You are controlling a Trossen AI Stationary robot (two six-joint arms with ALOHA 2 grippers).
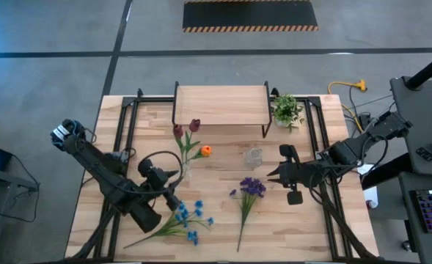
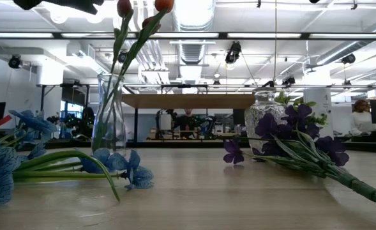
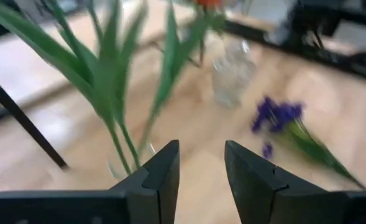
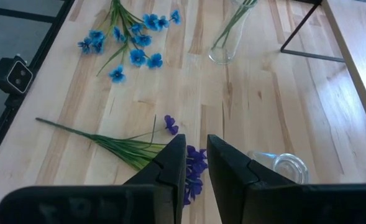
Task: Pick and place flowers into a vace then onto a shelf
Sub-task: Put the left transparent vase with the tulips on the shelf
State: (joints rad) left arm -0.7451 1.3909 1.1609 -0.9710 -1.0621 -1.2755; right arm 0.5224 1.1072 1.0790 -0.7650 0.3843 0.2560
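A clear vase (image 1: 185,173) on the surface (image 1: 311,227) holds 2 red tulips (image 1: 186,129) and 1 orange bud (image 1: 205,151). The left end effector (image 1: 173,196), fingers slightly spread and empty, sits just beside the vase. The blue spray (image 1: 186,218) lies near the vase. The purple bunch (image 1: 249,192) lies beyond the vase, beside the right end effector (image 1: 274,174), which is narrowly parted and empty.

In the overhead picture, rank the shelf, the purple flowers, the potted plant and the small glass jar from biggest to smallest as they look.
1. Shelf
2. Purple flowers, long with the stem
3. Potted plant
4. Glass jar, smallest
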